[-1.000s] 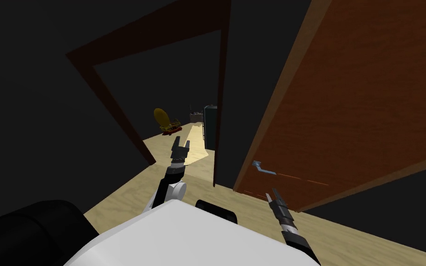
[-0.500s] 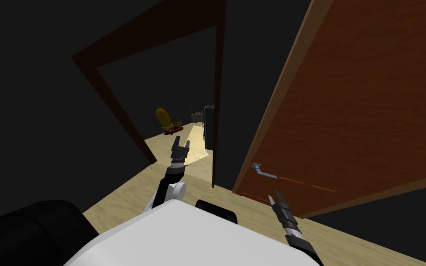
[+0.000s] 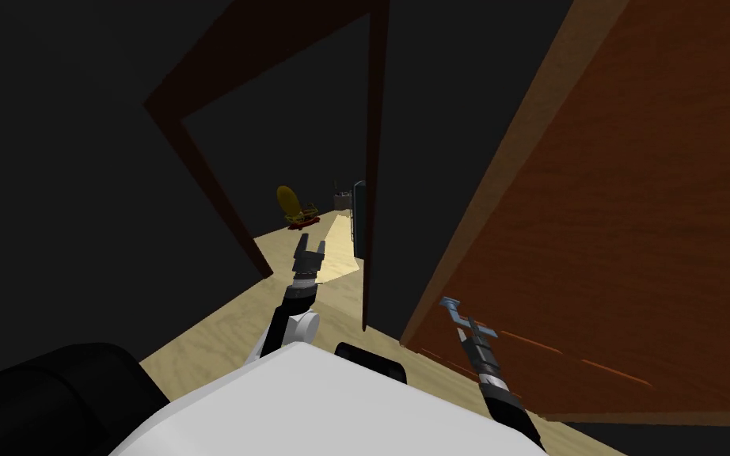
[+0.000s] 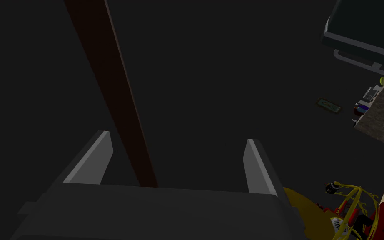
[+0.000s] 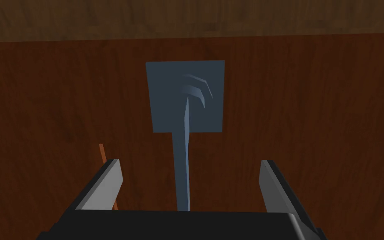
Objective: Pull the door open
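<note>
Leftmost, the left gripper [image 3: 309, 255] hangs idle over the pale wood floor [image 3: 221, 340] before the dark brown door frame [image 3: 197, 150], its fingers set wide with nothing between them. Far beyond the opening sits a yellow and red toy [image 3: 293, 206]. To the right of the frame's near post stands the reddish-brown door [image 3: 633, 198], still shut in its own lighter brown frame. Its blue-grey lever handle [image 5: 182, 166] sits close to the free edge on a square backplate [image 5: 166, 112]. The right gripper [image 5: 190, 161] is at that lever: the jaws stand wide apart, one to each side of it, touching neither flank, and the lever runs down to the gripper body. The principal hazard, in my judgement, is a pull made before the jaws close, which would draw the blades off the lever and leave the door where it is. Second, a straight pull on a door that swings in an arc could twist the thin lever out of the grip. Third, the free edge travels toward the robot and could strike its base if it does not give way.
</note>
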